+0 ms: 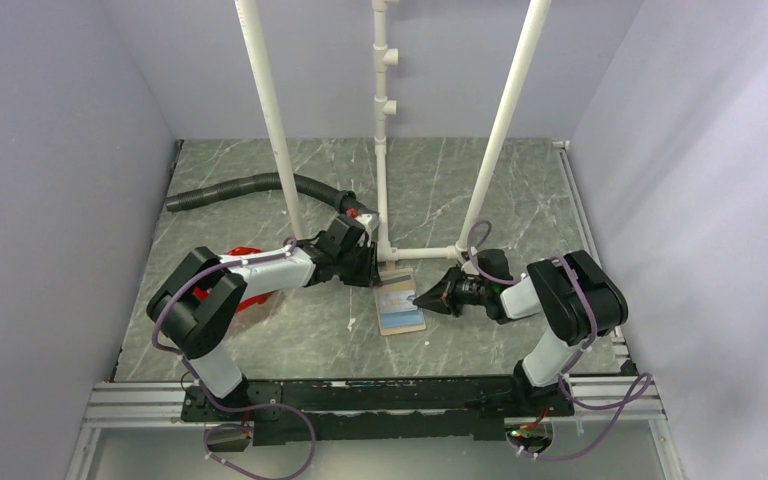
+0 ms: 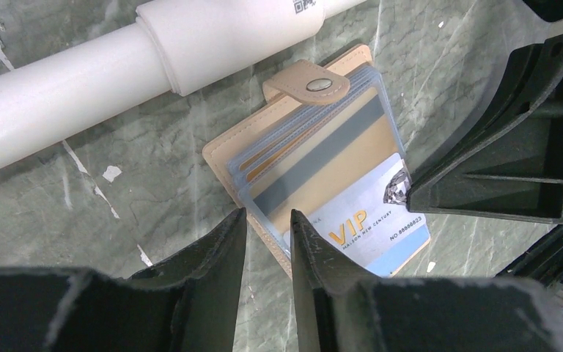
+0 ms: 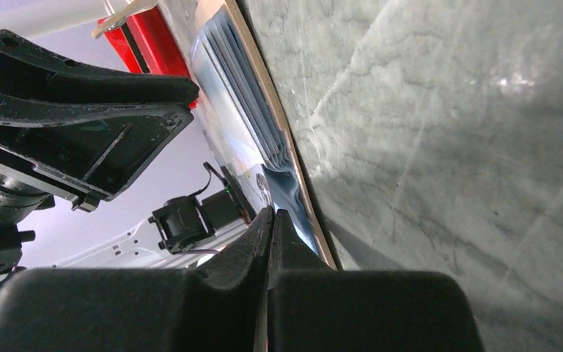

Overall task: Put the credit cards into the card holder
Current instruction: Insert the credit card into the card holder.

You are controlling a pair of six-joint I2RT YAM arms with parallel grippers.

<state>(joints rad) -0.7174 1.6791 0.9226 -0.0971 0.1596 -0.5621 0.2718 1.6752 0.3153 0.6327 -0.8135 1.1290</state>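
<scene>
Fingertips of the left tool (image 2: 264,220) stand slightly apart, empty, at the near edge of the open tan leather-like card holder (image 2: 223,154), flat on the grey marbled table (image 2: 117,220). A pale blue-white plastic credit card (image 2: 370,220) — probably thin, stiff, slick — juts from its sleeve; I'd push its free edge. Right tool (image 3: 271,214), closed, touches its corner.

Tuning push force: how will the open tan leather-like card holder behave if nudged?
The tan card holder lies flat on smooth marble-look table, so it probably slides easily. Its clear plastic sleeves fan loosely, so likely floppy.
</scene>
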